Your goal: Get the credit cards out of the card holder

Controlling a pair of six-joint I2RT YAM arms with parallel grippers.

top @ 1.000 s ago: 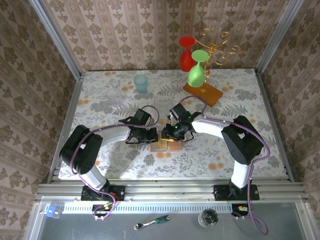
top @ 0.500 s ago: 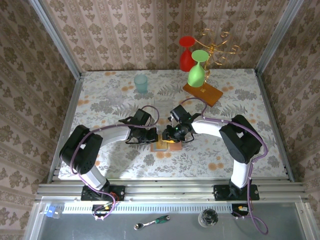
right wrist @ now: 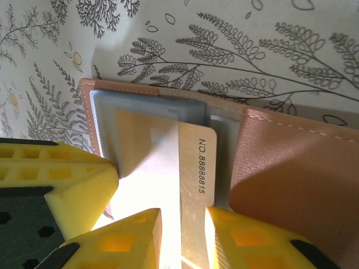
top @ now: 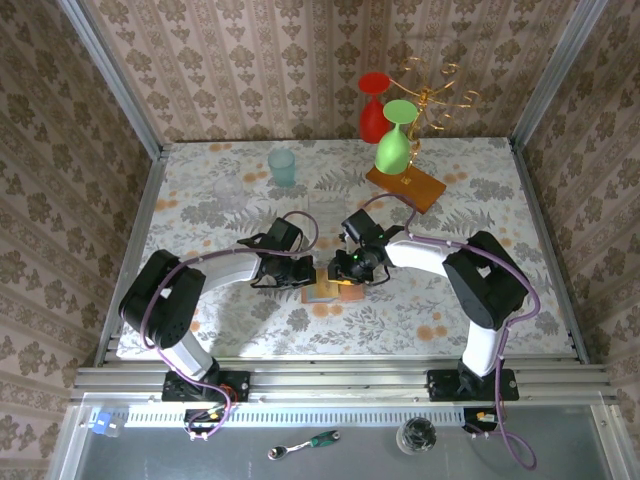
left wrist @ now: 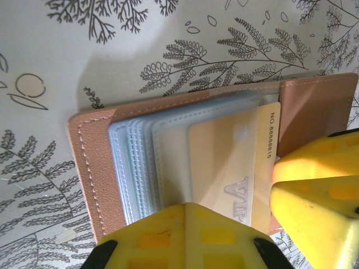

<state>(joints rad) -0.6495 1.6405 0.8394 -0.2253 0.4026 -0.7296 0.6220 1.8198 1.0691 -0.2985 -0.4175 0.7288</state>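
The holder lies open at the middle of the desk, the left claw closed tight with its tip on the sleeves, the right claw slightly parted astride a tan card that sticks out.

2 arms bent inward, low, left end effector closed, right end effector narrowly parted
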